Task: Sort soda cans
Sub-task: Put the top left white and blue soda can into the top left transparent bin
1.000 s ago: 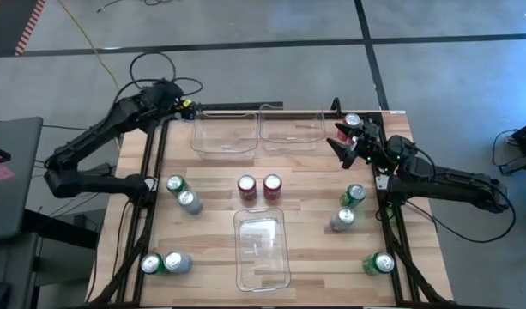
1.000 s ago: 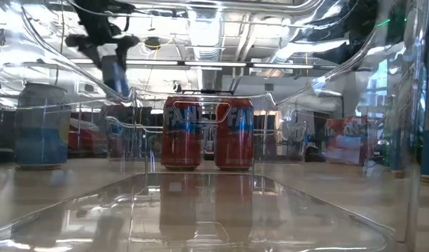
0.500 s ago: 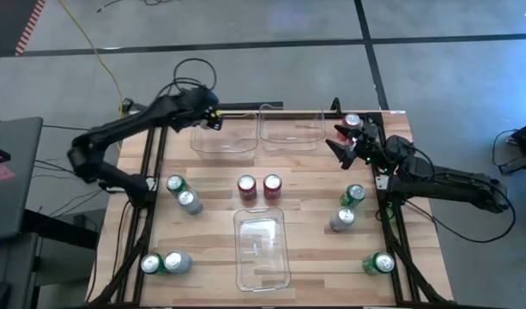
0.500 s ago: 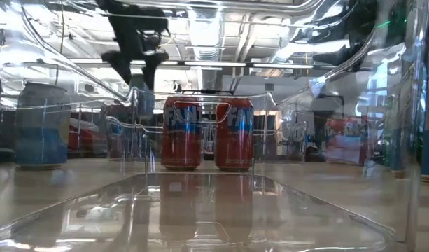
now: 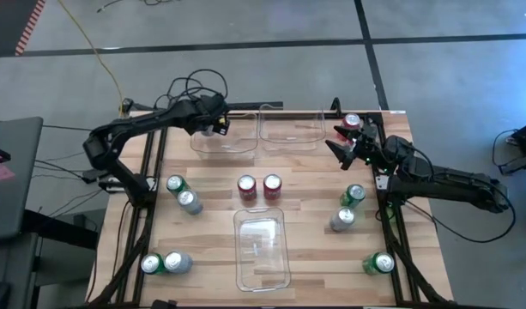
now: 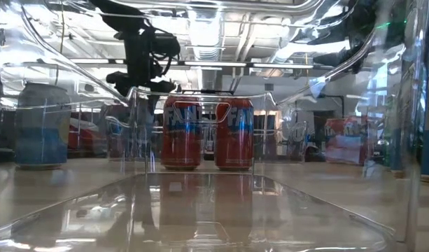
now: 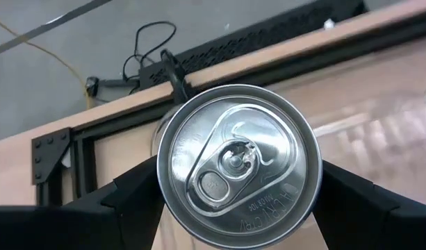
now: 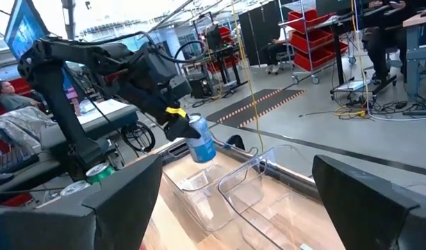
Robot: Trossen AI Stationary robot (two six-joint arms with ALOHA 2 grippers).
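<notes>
My left gripper [image 5: 218, 126] is shut on a blue soda can [image 8: 199, 142] above the clear far-left bin [image 5: 202, 144]; the can's silver top [image 7: 239, 163] fills the left wrist view. My right gripper [image 5: 347, 146] hangs open near the table's far right corner, beside a red can [image 5: 353, 121] that stands there. Two red cans [image 5: 259, 185] stand upright mid-table. Green [image 5: 175, 183] and silver [image 5: 190, 202] cans stand at the left, another such pair [image 5: 164, 263] near the left corner. Green [image 5: 353, 195], silver [image 5: 341, 219] and green [image 5: 378, 263] cans are at the right. My left gripper pinches the blue can between its two fingers [image 7: 140, 191], one on each side of the wall just below the top rim [image 7: 167, 201]. The fingers come from above, pointing down. The can hangs below them, slightly tilted, being lowered over the far-left bin.
A second clear bin [image 5: 291, 129] sits beside the first at the far edge, and a third [image 5: 261, 249] lies lengthwise at the near middle. Black frame rails run along both table sides. Bare wood shows between the can groups. People and shelving stand in the room beyond.
My left arm has carried the blue can from the table's far left corner toward the right and slightly toward the near edge, ending above the far-left bin. Its last half second of travel was shorter than the first. The right arm and all other cans kept still.
</notes>
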